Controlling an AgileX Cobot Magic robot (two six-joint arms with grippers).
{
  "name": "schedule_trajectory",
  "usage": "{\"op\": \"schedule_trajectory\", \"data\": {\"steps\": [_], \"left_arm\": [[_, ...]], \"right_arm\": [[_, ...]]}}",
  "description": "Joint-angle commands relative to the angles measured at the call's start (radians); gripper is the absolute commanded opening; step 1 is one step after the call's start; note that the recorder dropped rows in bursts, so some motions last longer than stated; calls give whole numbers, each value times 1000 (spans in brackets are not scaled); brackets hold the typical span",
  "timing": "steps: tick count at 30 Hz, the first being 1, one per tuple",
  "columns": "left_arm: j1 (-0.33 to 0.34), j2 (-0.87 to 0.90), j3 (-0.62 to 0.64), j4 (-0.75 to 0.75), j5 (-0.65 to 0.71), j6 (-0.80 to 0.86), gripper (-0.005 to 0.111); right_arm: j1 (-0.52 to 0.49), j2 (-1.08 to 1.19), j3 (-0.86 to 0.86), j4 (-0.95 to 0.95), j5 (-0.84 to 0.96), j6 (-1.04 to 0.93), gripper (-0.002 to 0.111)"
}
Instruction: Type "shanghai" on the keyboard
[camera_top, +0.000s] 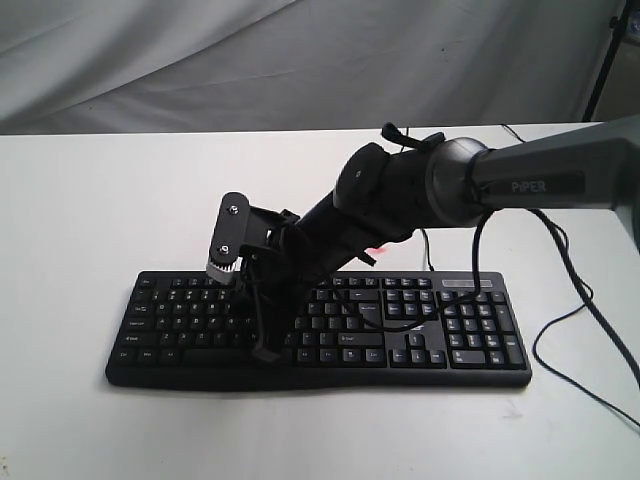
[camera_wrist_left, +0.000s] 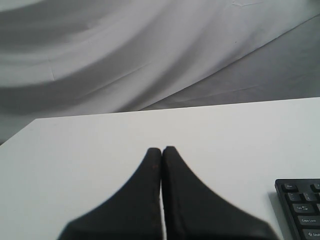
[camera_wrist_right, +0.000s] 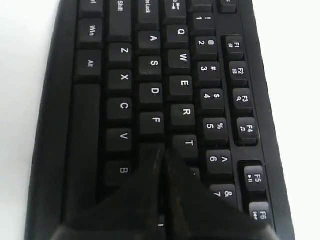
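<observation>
Black and flat, the keyboard (camera_top: 420, 335) lies square across the white tabletop (camera_top: 80, 200). Over its left half the right pincer (camera_wrist_right: 161, 152) points down, fingers pressed together, tip at the middle letter row just past F, between T and B. Off beyond the keyboard's corner, the left pincer (camera_wrist_left: 161, 150), also pressed together, hangs above bare tabletop.
</observation>
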Motion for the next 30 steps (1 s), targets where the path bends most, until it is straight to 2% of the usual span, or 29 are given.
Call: {"op": "schedule_trajectory", "data": {"steps": [1,30], "left_arm": [[-4,3,5,-1,-3,-3,1],[-4,3,5,-1,-3,-3,1]], "right_arm": [[-7,1,6,1,17,-21,0],[-7,16,6,-12,22,-33,0]]}}
